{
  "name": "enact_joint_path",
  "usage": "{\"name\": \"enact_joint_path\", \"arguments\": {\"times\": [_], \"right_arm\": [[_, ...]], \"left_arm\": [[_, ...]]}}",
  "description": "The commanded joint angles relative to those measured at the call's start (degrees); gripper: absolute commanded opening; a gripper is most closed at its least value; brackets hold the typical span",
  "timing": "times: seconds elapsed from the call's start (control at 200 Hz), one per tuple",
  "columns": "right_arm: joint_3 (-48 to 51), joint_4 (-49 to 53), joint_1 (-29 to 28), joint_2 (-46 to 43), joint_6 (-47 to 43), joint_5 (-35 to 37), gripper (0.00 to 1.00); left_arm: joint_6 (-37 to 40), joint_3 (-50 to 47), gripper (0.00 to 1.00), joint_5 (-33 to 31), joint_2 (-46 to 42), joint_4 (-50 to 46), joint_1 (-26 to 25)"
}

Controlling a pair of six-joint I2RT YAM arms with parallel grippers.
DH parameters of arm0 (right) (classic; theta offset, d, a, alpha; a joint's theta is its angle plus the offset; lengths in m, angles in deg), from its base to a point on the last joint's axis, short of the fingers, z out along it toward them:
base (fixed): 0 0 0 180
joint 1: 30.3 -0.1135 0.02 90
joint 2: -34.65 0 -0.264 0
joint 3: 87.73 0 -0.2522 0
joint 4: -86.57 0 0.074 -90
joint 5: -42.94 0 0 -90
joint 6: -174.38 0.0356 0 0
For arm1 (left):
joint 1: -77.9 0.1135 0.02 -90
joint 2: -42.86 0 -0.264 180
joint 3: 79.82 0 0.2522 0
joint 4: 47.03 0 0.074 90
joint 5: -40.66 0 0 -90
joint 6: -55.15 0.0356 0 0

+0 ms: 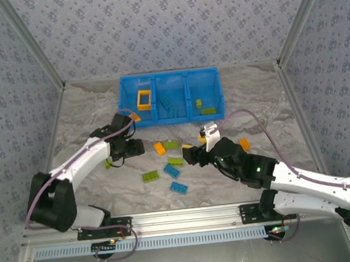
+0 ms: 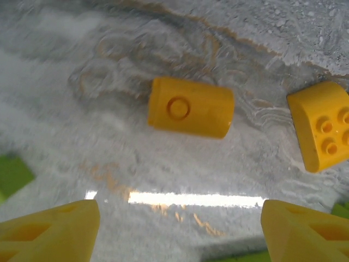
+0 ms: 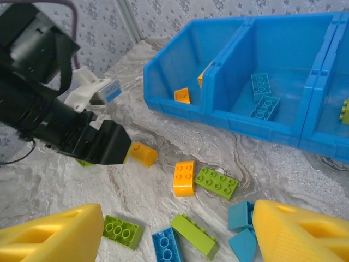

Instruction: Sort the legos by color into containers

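The left gripper (image 2: 180, 232) is held spread and empty above a small orange rounded plastic brick (image 2: 191, 107) on the marbled table (image 2: 82, 114). The right gripper (image 3: 174, 240) is likewise spread above loose studded bricks (image 3: 216, 182), near the long blue three-compartment plastic bin (image 3: 256, 117).

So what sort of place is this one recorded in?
Probably a robot-lab tabletop cell, not a home: a marble-patterned table boxed in by patterned wall panels on metal posts, with a blue three-compartment bin and loose legos laid out for sorting.
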Motion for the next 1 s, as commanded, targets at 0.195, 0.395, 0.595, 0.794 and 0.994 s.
{"name": "enact_joint_path", "arguments": {"times": [0.195,0.395,0.595,0.794,0.994], "right_arm": [[-3.0,-1.4,0.8,1.7,1.9,-2.8,0.75],[-2.8,-1.1,1.1,1.8,2.5,-2.9,0.75],[-3.1,-0.8,1.4,2.1,2.8,-3.1,0.75],[-3.2,-0.2,1.6,2.0,3.3,-3.0,0.75],[-5.2,1.9,1.9,2.1,2.2,-1.1,0.75]], "left_arm": [[9.8,8.3,0.79,1.0,15.3,3.5,3.0],[10.5,7.5,0.73,1.5,16.8,5.7,3.0],[9.7,7.0,0.57,1.3,17.9,6.4,3.0],[9.4,7.1,0.43,-0.1,16.8,6.3,2.3],[7.7,15.9,0.40,-4.9,9.1,-1.8,-0.3]]}}
